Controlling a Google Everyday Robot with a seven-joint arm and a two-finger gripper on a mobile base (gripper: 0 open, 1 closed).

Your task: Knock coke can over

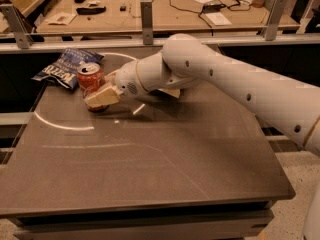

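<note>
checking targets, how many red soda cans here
1: the red aluminium coke can, far left beside the blue chip bag, the tan gripper at its front; none seems hidden.
</note>
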